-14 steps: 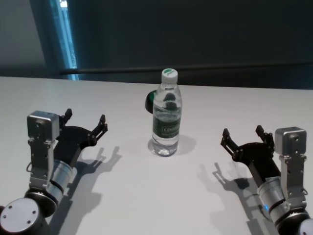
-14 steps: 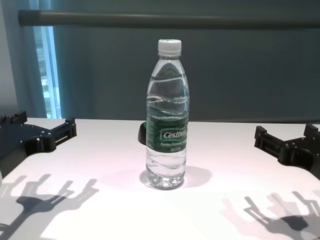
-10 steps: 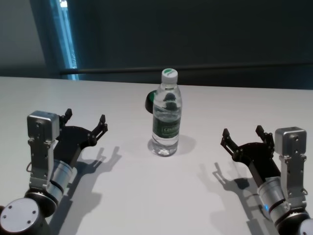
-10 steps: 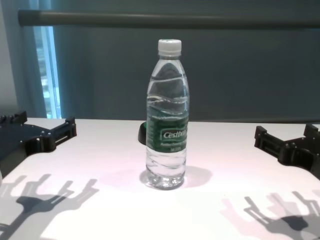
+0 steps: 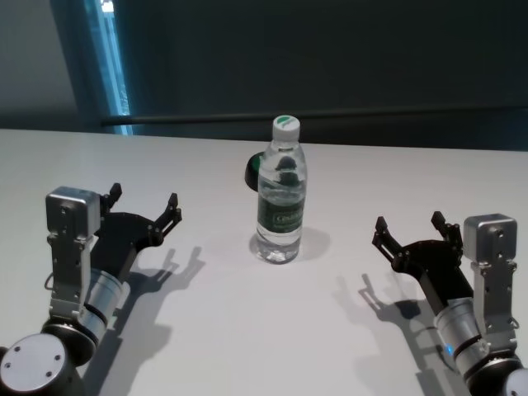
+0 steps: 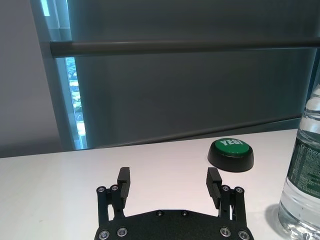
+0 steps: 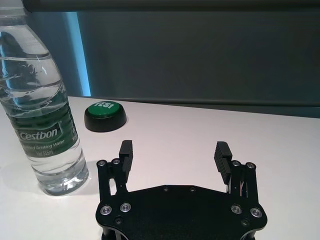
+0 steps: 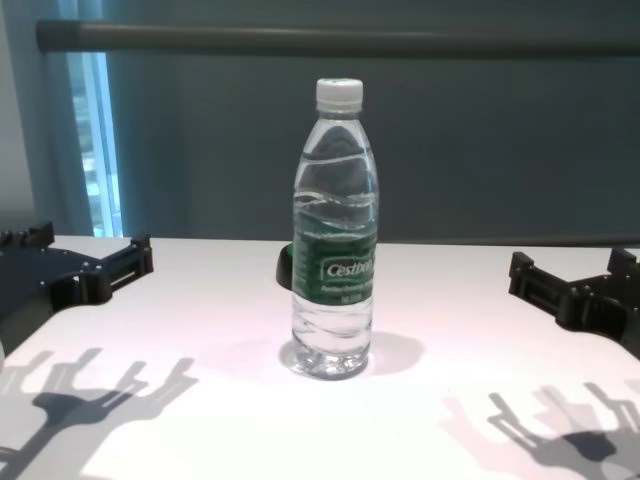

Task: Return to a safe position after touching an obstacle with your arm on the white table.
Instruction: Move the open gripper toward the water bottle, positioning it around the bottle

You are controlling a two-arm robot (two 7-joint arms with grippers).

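Note:
The obstacle, a tall clear water bottle (image 5: 281,191) with a white cap and dark green "Cestbon" label, stands upright mid-table on the white table (image 5: 247,330). It also shows in the chest view (image 8: 335,240), the left wrist view (image 6: 304,175) and the right wrist view (image 7: 42,110). My left gripper (image 5: 143,204) is open and empty, left of the bottle and apart from it; it also shows in the left wrist view (image 6: 169,182). My right gripper (image 5: 410,231) is open and empty, right of the bottle and apart from it; it also shows in the right wrist view (image 7: 173,154).
A small low round button with a green top (image 6: 231,154) sits just behind the bottle; it also shows in the right wrist view (image 7: 104,116). A dark wall with a horizontal rail (image 8: 340,38) runs beyond the table's far edge.

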